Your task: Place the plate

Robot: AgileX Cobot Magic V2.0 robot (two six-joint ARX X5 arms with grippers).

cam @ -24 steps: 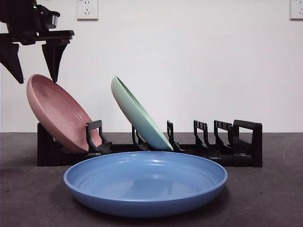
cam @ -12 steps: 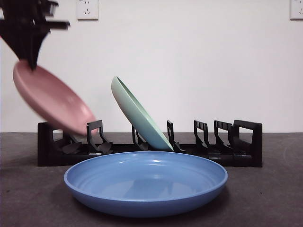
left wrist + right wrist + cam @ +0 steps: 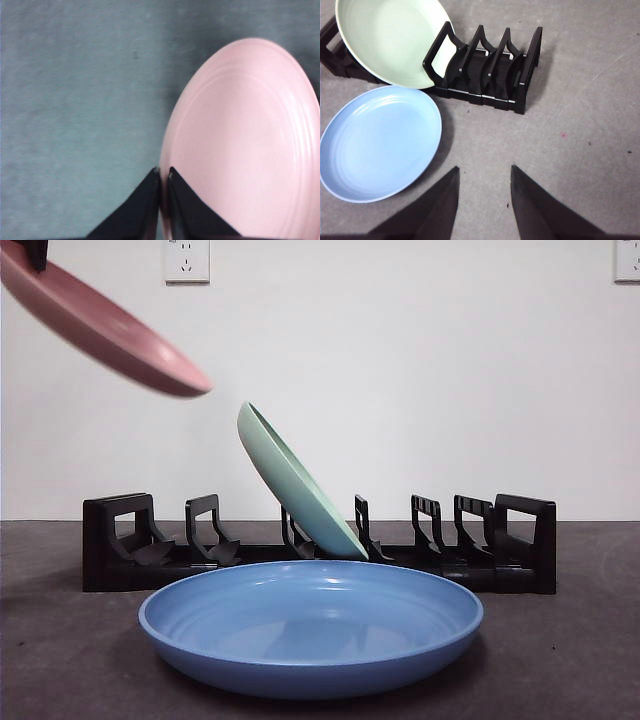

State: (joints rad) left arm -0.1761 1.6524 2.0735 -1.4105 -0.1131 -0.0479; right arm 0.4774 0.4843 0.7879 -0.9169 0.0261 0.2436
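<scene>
A: Front view first; what has hold of the pink plate (image 3: 100, 328)?
B: Only a black tip shows at the top left corner, touching the plate's upper rim; the plate hangs tilted in the air, high above the left end of the black rack (image 3: 320, 545), touching nothing below; the rack's left slots stand bare; the green plate (image 3: 295, 485) leans in a middle slot; the blue plate (image 3: 311, 625) lies flat on the table (image 3: 580, 660) just in front of the rack.
A: And the left wrist view?
B: The left gripper (image 3: 163, 173) is pressed together on the pink plate's (image 3: 245, 145) rim, one jaw on each face; the plate stretches away from the jaws over bare grey table (image 3: 75, 100).
A: The right wrist view?
B: The right gripper (image 3: 485, 172) is spread, holding nothing, above open table (image 3: 570, 135); the blue plate (image 3: 380, 142) lies near it to one side; the rack (image 3: 485, 70) and green plate (image 3: 390, 40) stand beyond; the rack's end slots are free.
</scene>
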